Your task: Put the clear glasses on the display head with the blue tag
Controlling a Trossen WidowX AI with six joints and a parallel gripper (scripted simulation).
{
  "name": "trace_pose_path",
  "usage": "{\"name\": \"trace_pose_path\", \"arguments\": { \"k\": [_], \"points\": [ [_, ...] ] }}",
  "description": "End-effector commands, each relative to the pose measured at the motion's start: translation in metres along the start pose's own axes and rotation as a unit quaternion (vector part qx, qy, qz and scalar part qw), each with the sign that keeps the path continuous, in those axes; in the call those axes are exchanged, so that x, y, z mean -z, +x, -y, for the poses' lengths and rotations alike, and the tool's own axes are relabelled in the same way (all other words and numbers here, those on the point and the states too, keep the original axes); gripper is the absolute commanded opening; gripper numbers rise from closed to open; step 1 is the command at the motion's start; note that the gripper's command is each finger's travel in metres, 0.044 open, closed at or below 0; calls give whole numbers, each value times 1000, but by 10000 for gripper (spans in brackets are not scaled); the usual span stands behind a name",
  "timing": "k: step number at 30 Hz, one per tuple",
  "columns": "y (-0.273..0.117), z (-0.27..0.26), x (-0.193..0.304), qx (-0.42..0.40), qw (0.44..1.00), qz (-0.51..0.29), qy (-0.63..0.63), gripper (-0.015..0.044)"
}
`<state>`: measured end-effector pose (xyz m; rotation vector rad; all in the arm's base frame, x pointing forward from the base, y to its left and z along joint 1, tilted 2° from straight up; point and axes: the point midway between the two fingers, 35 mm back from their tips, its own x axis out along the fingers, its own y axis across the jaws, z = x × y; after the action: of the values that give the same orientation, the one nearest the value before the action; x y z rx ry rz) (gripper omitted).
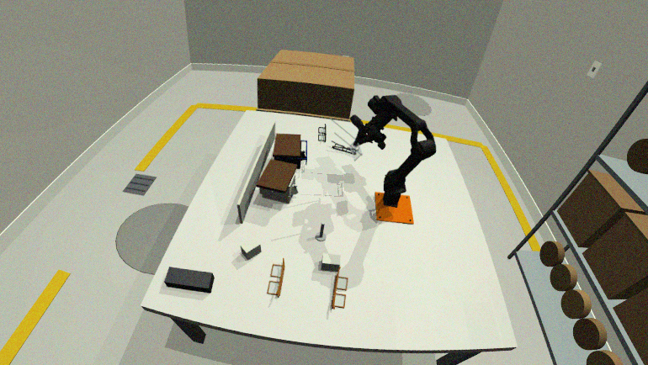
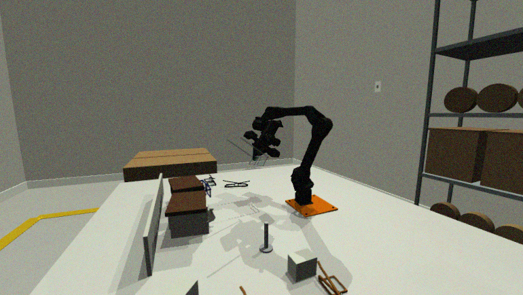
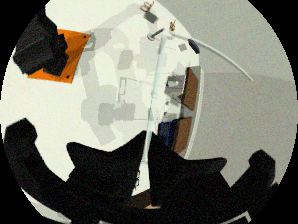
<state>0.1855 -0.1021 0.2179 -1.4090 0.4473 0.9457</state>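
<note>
Gripper: the black fingers (image 1: 357,144) (image 2: 255,157) are nearly together, clamped on the clear glasses.
Clear glasses: the transparent pair (image 1: 358,153) (image 2: 258,160) (image 3: 159,85) is held above the white table (image 1: 435,281) (image 2: 366,249) (image 3: 65,105), its temples extending outward; it is on neither display head.
Display stands: two brown-topped units, the nearer (image 1: 278,175) (image 2: 187,202) (image 3: 190,89) and the farther (image 1: 287,145) (image 2: 185,183) (image 3: 183,134), stand side by side before an upright grey panel (image 1: 256,177) (image 2: 153,223). Their heads are largely hidden under the tops; the blue tag is too small to identify.
Blue frame: a blue outline (image 1: 305,151) (image 2: 207,188) projects from the farther unit.
Black glasses: one pair (image 1: 343,148) (image 2: 236,184) lies on the table below the gripper.
Orange-brown glasses: two pairs, one (image 1: 279,281) and another (image 1: 337,288) (image 2: 331,283), lie well apart from the stands.
Post: a slim dark upright (image 1: 321,230) (image 2: 266,234) rises from a round foot.
Arm base: an orange plate (image 1: 404,216) (image 2: 325,209) (image 3: 76,62), fixed on the table.
</note>
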Motion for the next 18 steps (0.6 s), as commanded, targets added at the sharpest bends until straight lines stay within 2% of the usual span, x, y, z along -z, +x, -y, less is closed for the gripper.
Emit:
{"name": "trace_pose_path", "arguments": {
  "k": [1,18],
  "points": [
    [10,2,-5,-30,999,14,19,0],
    [44,8,-30,-136,988,37,66,0]
  ]
}}
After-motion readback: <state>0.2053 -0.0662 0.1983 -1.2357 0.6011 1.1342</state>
